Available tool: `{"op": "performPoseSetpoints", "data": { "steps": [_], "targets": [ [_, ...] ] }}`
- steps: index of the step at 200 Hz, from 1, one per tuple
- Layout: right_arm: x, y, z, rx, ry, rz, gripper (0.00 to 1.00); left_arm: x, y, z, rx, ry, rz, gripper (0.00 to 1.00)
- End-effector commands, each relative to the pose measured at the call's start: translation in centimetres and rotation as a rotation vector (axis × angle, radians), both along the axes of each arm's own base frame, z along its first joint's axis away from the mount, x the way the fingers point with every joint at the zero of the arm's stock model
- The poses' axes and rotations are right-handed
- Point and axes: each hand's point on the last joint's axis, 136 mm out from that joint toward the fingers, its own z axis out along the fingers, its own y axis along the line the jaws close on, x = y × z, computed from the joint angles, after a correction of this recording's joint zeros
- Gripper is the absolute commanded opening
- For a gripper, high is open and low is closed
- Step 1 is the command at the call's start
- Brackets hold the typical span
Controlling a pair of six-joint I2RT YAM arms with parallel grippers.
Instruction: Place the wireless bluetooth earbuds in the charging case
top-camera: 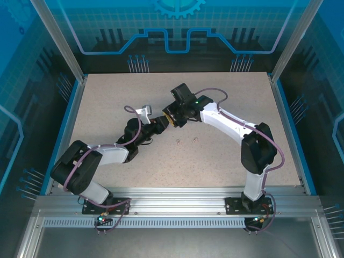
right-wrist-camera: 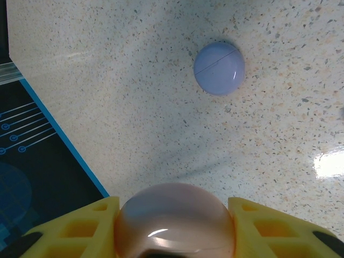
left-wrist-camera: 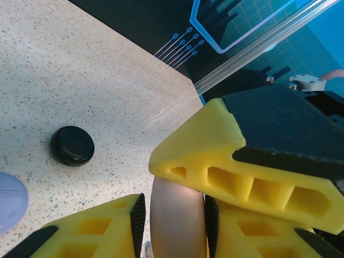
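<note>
Above the table (top-camera: 107,107), the left gripper (top-camera: 156,124) and right gripper (top-camera: 170,119) were both clamped on the pinkish case (left-wrist-camera: 177,215), which probably needed prying open before the two earbuds (top-camera: 177,142) lying on the tabletop nearby could go in.

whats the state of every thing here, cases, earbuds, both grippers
pinkish-beige case: clamped between both grippers; open or closed, cannot tell
lilac case: closed, lying on the table
black case: closed, lying on the table
two earbuds: loose on the table, in no case
left gripper: shut on the pinkish-beige case
right gripper: shut on the pinkish-beige case
</note>
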Motion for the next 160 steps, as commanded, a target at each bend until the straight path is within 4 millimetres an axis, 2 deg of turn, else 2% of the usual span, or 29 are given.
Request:
{"op": "performPoseSetpoints", "data": {
  "steps": [1, 41, 71, 87, 100, 118, 125, 147, 160],
  "targets": [
    [-0.3, 1.3, 0.5, 0.024, -0.001, 0.022, 0.29, 0.7, -0.4, 1.1, -0.004, -0.047, -0.002, 0.32],
    [-0.3, 1.4, 0.6, 0.028, -0.003, 0.021, 0.29, 0.7, -0.6, 0.9, -0.007, -0.042, -0.007, 0.19],
    [-0.2, 1.4, 0.6, 0.03, -0.003, 0.02, 0.29, 0.6, -0.6, 1.0, -0.01, -0.04, -0.012, 0.0],
    [-0.1, 1.4, 0.7, 0.036, -0.009, 0.019, 0.3, 0.6, -0.6, 1.0, -0.011, -0.035, -0.014, 0.0],
    [0.4, 1.4, 1.2, 0.053, -0.03, 0.023, 0.4, 0.4, -0.7, 1.1, -0.014, -0.035, -0.021, 0.0],
    [1.4, 0.7, 2.5, 0.059, -0.084, 0.026, 0.64, 0.1, -0.6, 1.2, -0.011, -0.035, -0.026, 0.0],
    [1.8, 0.2, 3.2, 0.052, -0.113, 0.029, 0.7, -0.1, -0.6, 1.4, -0.008, -0.035, -0.029, 0.0],
    [2.3, -2.5, 5.3, 0.01, -0.195, 0.045, 0.77, -0.6, -0.4, 2.1, 0.005, -0.043, -0.041, 0.0],
    [1.9, -4.2, 5.6, -0.02, -0.225, 0.067, 0.78, -0.8, -0.3, 2.5, 0.016, -0.042, -0.058, 0.0]
  ]
}}
